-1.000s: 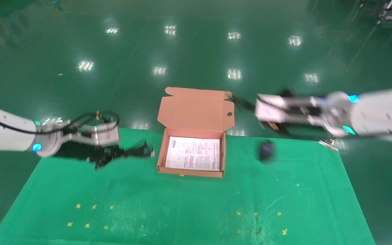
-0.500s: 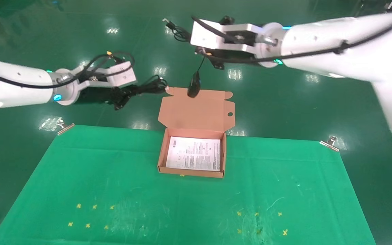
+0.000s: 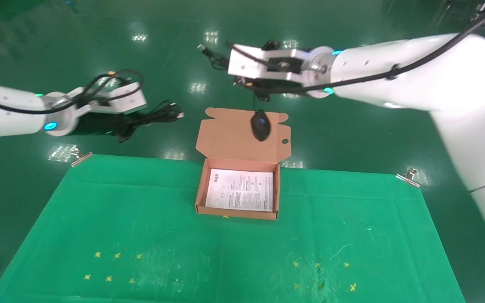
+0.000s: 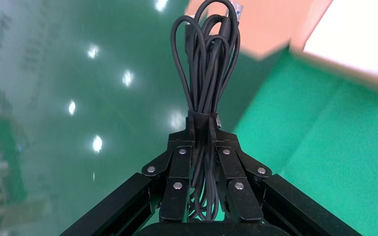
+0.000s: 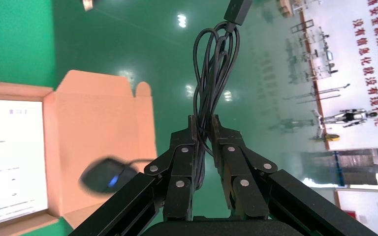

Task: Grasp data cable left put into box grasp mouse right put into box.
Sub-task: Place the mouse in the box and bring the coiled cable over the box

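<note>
Black cable loops filled the left gripper (image 4: pixel 204 147), whose fingers (image 4: pixel 178 169) were pressed against the data cable (image 4: pixel 206 73) just beneath its tied middle. In the head view that left gripper (image 3: pixel 118 124) hung above the green floor, off the far left corner of the table, and the data cable (image 3: pixel 154 118) stuck out from it towards the box (image 3: pixel 239 168), its pale connector end pointing that way. The cable was well apart from the box and was not resting on anything.

The right gripper (image 5: pixel 204 147) was clamped on the coiled part of the mouse's USB cord (image 5: pixel 215 64), with its fingers (image 5: pixel 229 162) drawn tight on the strands. In the head view the right gripper (image 3: pixel 242 82) hovered above and behind the box's raised lid (image 3: pixel 225 134). The mouse (image 3: pixel 261 125) dangled below it on a short run of cord, with its blue-lit spot facing the camera, in front of the upper part of the lid near the round hole (image 3: pixel 284 141). In the right wrist view the mouse (image 5: pixel 106 178) appeared against the orange-brown lid.

The box stood open at the far middle of the green table cloth (image 3: pixel 225 252), holding only its white printed sheet (image 3: pixel 239 189). Metal clips (image 3: pixel 409 176) pinned the cloth's far corners.
</note>
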`<action>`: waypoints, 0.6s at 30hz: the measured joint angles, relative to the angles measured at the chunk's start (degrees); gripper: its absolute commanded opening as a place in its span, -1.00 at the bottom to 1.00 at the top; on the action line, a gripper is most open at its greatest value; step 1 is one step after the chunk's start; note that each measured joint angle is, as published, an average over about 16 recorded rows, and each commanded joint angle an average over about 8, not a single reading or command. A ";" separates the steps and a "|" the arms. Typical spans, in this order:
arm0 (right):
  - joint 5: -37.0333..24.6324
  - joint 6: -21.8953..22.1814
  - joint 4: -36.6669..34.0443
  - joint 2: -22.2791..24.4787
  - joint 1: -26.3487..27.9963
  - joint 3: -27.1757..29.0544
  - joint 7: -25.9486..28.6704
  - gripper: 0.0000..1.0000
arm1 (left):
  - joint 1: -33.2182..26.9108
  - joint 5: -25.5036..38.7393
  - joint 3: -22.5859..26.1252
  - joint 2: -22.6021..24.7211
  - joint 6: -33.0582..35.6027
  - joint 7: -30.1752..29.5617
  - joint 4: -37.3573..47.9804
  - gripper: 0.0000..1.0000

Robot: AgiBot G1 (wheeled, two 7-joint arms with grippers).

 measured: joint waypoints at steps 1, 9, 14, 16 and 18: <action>0.27 0.36 -0.22 -0.18 -0.17 -0.55 0.00 -1.00 | -0.01 0.52 0.15 -0.41 0.17 -0.70 0.06 -1.00; 4.64 4.23 -1.35 -1.31 -1.23 -7.61 0.37 -1.00 | 0.05 4.63 1.26 -3.28 1.41 -6.85 -1.71 -1.00; 8.67 6.95 -1.12 -1.55 -1.90 -13.53 1.95 -1.00 | 0.55 6.32 1.56 -4.64 1.82 -10.23 -4.11 -1.00; 10.20 7.99 -1.07 -1.58 -2.19 -15.94 2.98 -1.00 | 0.82 6.83 1.66 -5.03 1.95 -11.28 -5.17 -1.00; 11.60 8.96 -1.19 -1.59 -2.51 -18.30 4.20 -1.00 | 1.07 7.28 1.75 -5.32 2.07 -12.20 -6.17 -1.00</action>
